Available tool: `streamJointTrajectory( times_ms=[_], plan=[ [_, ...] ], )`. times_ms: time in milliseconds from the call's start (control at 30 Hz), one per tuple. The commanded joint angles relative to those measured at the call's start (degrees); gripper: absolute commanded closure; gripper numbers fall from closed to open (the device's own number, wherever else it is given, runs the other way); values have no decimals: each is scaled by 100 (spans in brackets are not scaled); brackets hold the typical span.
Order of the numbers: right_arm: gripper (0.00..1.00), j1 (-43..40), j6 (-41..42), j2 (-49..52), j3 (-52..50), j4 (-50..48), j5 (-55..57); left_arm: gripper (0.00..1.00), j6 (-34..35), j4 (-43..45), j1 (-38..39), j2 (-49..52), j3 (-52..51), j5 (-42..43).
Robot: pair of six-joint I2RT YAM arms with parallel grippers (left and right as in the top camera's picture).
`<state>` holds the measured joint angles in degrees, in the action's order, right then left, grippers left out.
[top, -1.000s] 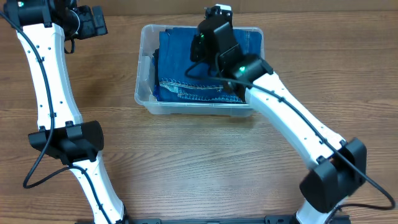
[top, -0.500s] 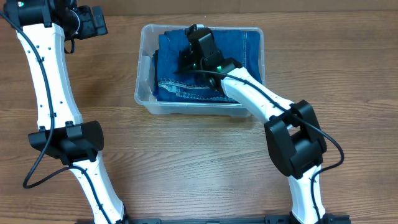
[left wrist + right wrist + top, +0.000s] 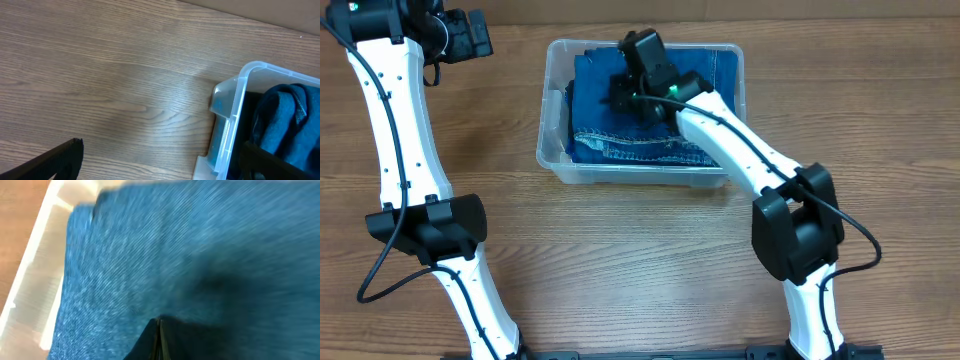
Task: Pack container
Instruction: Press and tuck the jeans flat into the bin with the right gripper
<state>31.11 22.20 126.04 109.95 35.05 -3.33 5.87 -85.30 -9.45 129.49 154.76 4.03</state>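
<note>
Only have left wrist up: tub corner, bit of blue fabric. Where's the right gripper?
Observer: The right gripper is down inside the container, over the blue jeans, per overhead.
Operator: Open or shut?
Observer: The right wrist view is blurred, but the fingertips look closed together, right at the denim.
Operator: How full is the tub?
Observer: From overhead, the folded jeans cover nearly the whole floor. Only a narrow strip along the wall at that view's left is uncovered.
</note>
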Motion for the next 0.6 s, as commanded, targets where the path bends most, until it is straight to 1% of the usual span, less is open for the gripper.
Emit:
streamJointTrajectory(
  times_ms=[0, 67, 167, 367, 567],
  plan=[
    [96, -404, -98, -444, 243, 264, 490, 0, 59, 22, 15, -15, 17, 24],
    [96, -688, -52, -442, 240, 457, 503, 0, 59, 22, 15, -15, 17, 24],
    [96, -1005, -57, -407, 90, 479, 503, 0, 59, 22, 15, -15, 17, 24],
    [96, -1029, -52, 284, 87, 675, 516, 0, 59, 22, 15, -15, 17, 24],
    [96, -1029, -57, 13, 201, 691, 518, 0, 59, 22, 15, -15, 17, 24]
  ],
)
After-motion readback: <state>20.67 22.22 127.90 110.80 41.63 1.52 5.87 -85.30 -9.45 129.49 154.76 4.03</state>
